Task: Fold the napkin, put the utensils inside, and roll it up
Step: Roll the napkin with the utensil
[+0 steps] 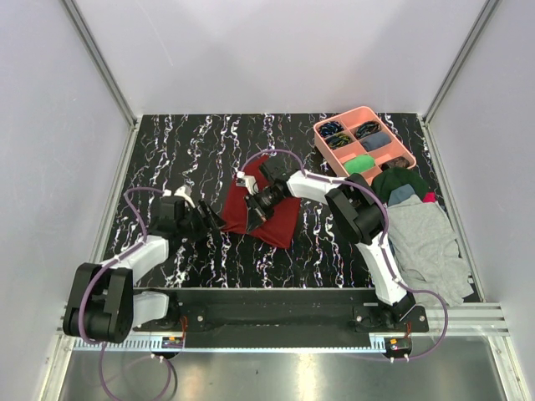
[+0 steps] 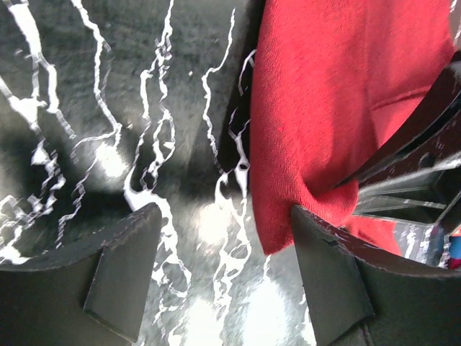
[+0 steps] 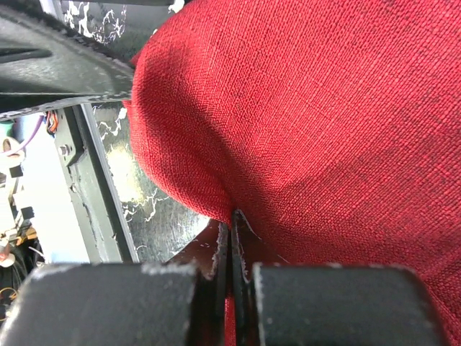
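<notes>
In the top view, the dark red square cloth napkin (image 1: 276, 219) lay rumpled and partly doubled at the middle of the black, white-veined marbled table (image 1: 184, 150). A pink plastic compartment tray (image 1: 362, 138) sat at the upper right and a pile of grey and green clothes (image 1: 426, 242) at the right edge. The right tool (image 1: 253, 212) sat over the napkin's left part, and the left tool (image 1: 211, 222) hovered just left of the cloth. No utensils could be made out in any view. In the left wrist view, the left tool (image 2: 227, 270) stood wide, with bare table and the napkin's lower corner between its pads (image 2: 119, 277). The napkin (image 2: 331, 101) filled the upper right, its lower corner just beside the right-hand pad. In the right wrist view, the right tool (image 3: 232, 288) was closed tight on a thin pinch of cloth at the napkin's (image 3: 324, 144) edge, and the fabric bulged away above it. The coarse weave looked soft, light and limp, so it would probably sag and crease wherever it was unsupported, though it seemed unlikely to slip from a firm pinch. The free corner beside the left tool looked the best place for a second hold, to keep that edge taut while folding.
</notes>
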`<state>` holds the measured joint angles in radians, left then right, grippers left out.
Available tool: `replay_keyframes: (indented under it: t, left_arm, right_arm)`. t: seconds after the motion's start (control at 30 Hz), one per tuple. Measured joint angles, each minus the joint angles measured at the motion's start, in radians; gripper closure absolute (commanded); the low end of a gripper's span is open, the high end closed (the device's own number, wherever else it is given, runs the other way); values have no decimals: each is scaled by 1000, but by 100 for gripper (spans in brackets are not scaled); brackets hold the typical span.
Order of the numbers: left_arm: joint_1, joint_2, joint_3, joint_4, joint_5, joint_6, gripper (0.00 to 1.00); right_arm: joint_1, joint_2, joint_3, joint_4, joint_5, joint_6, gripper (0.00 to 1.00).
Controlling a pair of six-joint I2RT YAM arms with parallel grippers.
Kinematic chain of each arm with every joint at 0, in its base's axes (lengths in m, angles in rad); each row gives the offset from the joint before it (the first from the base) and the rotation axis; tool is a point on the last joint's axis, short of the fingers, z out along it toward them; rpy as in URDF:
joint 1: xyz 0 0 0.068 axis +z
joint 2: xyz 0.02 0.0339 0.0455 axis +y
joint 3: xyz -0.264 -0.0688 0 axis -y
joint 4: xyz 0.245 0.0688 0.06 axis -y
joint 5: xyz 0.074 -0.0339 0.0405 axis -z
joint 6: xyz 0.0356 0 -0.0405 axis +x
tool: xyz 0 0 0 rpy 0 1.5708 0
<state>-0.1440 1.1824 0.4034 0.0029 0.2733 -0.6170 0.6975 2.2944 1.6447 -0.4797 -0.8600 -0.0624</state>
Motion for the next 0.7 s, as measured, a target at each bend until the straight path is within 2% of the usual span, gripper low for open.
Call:
replay_keyframes:
  t: [0.2, 0.33, 0.4, 0.5, 0.63, 0.67, 0.7]
  left_arm:
    - [0, 77, 0, 136, 52, -71, 26]
    - [0, 62, -26, 229, 59, -126, 25]
    - [0, 39, -50, 263, 56, -154, 21]
    - [0, 34, -55, 291, 55, -176, 22]
    - [0, 129, -16, 292, 67, -178, 32]
    - [0, 159, -6, 290, 71, -180, 36]
    - [0, 182, 0, 288, 76, -182, 44]
  right_arm:
    - [0, 16, 7, -6, -15, 0, 100]
    - [0, 17, 7, -9, -18, 0, 100]
    - [-1, 17, 7, -12, -18, 0, 100]
    - [-1, 17, 7, -13, -18, 0, 100]
    - [-1, 17, 7, -16, -18, 0, 100]
    - [-1, 17, 7, -16, -18, 0, 100]
    - [-1, 17, 7, -16, -18, 0, 100]
